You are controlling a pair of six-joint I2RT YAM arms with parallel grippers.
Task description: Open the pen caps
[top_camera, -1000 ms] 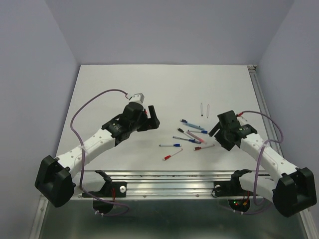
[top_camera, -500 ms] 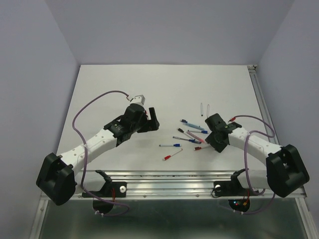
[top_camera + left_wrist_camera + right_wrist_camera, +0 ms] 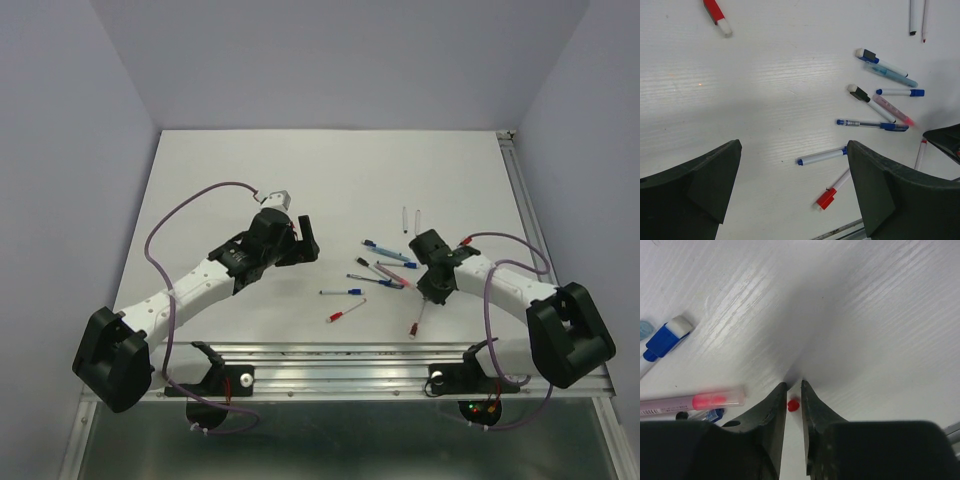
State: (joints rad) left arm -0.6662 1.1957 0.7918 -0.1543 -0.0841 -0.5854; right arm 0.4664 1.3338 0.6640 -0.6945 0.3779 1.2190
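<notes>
Frankly, my right pincer [image 3: 792, 386] is nipped nearly shut on only the very end of the red pen [image 3: 793, 404] lying on the table [image 3: 880, 315] beside the other pens [image 3: 385, 270], so it may swivel or slip free once I lift.

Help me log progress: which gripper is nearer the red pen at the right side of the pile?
Right. The right gripper is closed on the red pen at its end. The left gripper hangs open far to that pen's left, beyond the other pens.
</notes>
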